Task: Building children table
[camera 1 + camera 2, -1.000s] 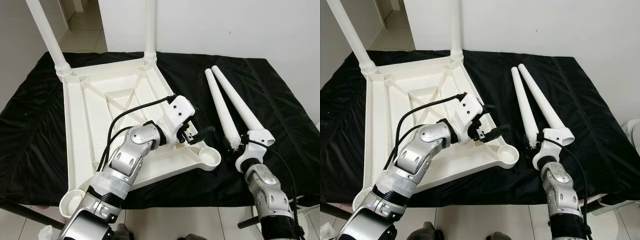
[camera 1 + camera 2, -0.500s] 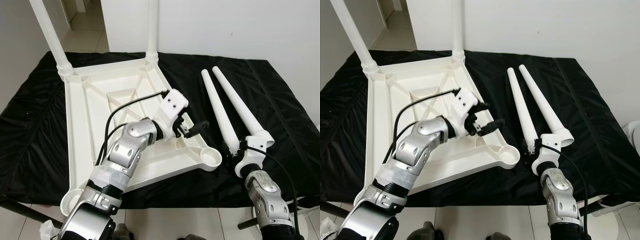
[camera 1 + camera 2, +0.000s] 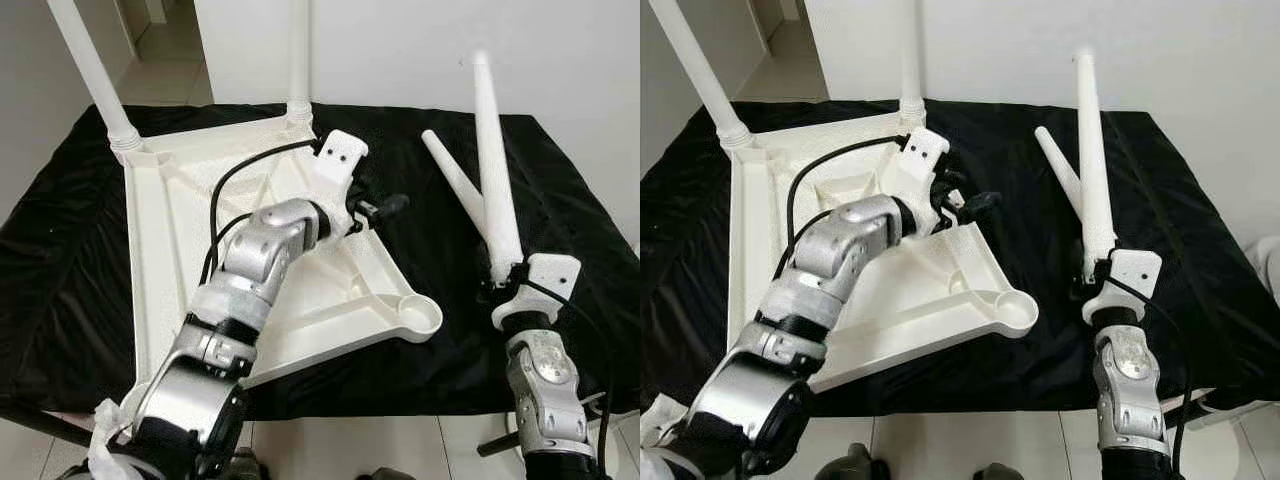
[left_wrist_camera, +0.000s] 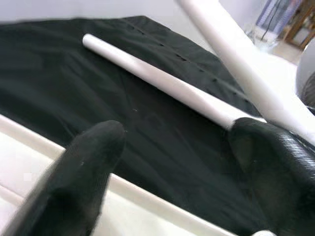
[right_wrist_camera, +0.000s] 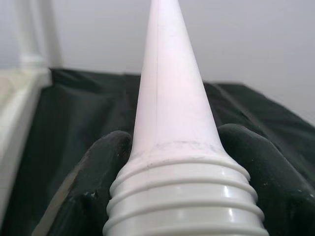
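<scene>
I see the right tool (image 3: 497, 283) now clamped on a table leg (image 3: 491, 170) raised at a slant off the worktop (image 3: 70, 230), left tool (image 3: 385, 208) open above the upturned tabletop (image 3: 170, 230), so seating it in the empty corner socket (image 3: 421, 318) comes next.

Two fitted legs, far-left leg (image 3: 95, 75) and far-right leg (image 3: 299, 55), both run off the top edge, tips not visible; near-left corner of the tabletop (image 3: 165, 240) is covered by the left arm (image 3: 250, 290); held leg (image 3: 1092, 170) has its threaded base hidden behind the right gripper (image 3: 1095, 272); lying leg (image 3: 452, 180) has its lower end hidden behind the held leg; left gripper (image 4: 172, 162) fingertips are blurred in the wrist view.
</scene>
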Motion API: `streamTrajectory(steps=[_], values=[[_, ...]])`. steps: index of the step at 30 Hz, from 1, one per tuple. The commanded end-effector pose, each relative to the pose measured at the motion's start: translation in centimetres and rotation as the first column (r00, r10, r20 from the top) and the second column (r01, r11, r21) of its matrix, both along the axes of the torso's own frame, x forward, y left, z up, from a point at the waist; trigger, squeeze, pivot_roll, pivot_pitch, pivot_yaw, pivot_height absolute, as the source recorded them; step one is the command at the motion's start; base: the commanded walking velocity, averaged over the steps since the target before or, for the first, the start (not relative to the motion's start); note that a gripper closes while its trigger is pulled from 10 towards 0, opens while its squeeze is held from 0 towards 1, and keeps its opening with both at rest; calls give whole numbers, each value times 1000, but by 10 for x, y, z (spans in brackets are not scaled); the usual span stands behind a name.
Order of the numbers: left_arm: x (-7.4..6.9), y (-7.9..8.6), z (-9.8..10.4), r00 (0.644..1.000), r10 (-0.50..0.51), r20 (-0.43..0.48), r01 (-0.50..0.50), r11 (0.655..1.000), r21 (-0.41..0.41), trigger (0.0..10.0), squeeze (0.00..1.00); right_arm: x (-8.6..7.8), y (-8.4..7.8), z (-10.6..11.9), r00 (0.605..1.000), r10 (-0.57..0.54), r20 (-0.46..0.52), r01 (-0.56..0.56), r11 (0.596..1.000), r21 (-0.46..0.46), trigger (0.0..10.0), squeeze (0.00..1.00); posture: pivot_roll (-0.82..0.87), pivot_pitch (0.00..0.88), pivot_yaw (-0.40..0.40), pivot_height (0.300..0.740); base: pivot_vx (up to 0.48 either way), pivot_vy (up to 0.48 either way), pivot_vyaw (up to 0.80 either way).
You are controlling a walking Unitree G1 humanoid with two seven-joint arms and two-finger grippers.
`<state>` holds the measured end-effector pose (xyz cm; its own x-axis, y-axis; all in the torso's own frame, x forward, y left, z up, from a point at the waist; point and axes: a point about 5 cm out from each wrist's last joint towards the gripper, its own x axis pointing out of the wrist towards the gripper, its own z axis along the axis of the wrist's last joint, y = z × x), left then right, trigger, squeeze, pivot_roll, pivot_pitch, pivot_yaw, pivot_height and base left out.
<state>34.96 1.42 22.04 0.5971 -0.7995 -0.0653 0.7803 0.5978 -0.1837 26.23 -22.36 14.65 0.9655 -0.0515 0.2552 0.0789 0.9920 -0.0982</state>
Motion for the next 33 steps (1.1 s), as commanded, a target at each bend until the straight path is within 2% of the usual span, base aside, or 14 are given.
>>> streamTrajectory(steps=[1, 2, 3, 6, 8, 9, 10, 11, 12, 14, 15, 19, 26, 33], values=[[1, -3, 5, 997, -55, -60, 51, 997, -60, 10000, 855, 0, 7, 10, 998, 38, 52, -37, 999, -26, 10000, 0, -47, 0, 25, 740, 0, 0, 0], [1, -5, 11, 992, -90, -87, 79, 989, -124, 10000, 1000, 1, 10, 12, 997, 56, 61, -53, 997, -50, 10000, 0, -47, 0, 25, 740, 0, 0, 0], [1, -5, 11, 992, -90, -87, 79, 989, -124, 10000, 1000, 1, 10, 12, 997, 56, 61, -53, 997, -50, 10000, 0, -47, 0, 25, 740, 0, 0, 0], [-1, -8, 21, 981, -159, -115, 134, 971, -197, 10000, 1000, 2, 15, 13, 994, 81, 69, -75, 994, -79, 10000, 0, -46, 0, 26, 740, 0, 0, 0], [-1, -8, 21, 981, -159, -115, 134, 971, -197, 10000, 1000, 2, 15, 13, 994, 81, 69, -75, 994, -79, 10000, 0, -46, 0, 26, 740, 0, 0, 0], [-2, -10, 24, 973, -191, -128, 159, 961, -224, 10000, 1000, 2, 18, 14, 993, 94, 75, -88, 993, -85, 10000, 0, -47, 0, 27, 740, 0, 0, 0], [0, -12, 27, 958, -212, -195, 156, 951, -265, 10000, 1000, 4, 24, 16, 989, 124, 78, -115, 987, -108, 10000, 0, -51, 0, 31, 740, 0, 0, 0], [0, -12, 27, 958, -212, -195, 156, 951, -265, 10000, 1000, 4, 24, 16, 989, 124, 78, -115, 987, -108, 10000, 0, -51, 0, 31, 740, 0, 0, 0], [2, -14, 28, 937, -238, -257, 155, 939, -307, 10000, 333, 5, 29, 17, 985, 151, 80, -141, 982, -127, 10000, 0, -51, 0, 31, 740, 0, 0, 0], [3, -15, 29, 924, -254, -287, 155, 933, -324, 10000, 333, 7, 33, 18, 982, 169, 81, -157, 978, -139, 10000, 0, -51, 0, 31, 740, 0, 0, 0], [4, -17, 26, 915, -246, -318, 142, 938, -316, 10000, 0, 8, 37, 20, 978, 191, 85, -176, 972, -156, 10000, 0, -54, 0, 34, 740, 0, 0, 0], [6, -19, 23, 915, -230, -332, 131, 947, -294, 10000, 0, 9, 41, 22, 974, 207, 91, -190, 967, -167, 10000, 0, -55, 0, 36, 740, 0, 0, 0], [8, -28, 24, 905, -216, -365, 120, 956, -269, 10000, 0, 12, 59, 29, 953, 281, 113, -255, 946, -199, 10000, 0, -58, 2, 38, 740, 0, 0, 0], [12, -30, 27, 892, -212, -399, 96, 952, -291, 10000, 0, 5, 71, 25, 936, 338, 99, -310, 924, -224, 10000, 0, -65, 5, 37, 740, 0, 0, 0]])
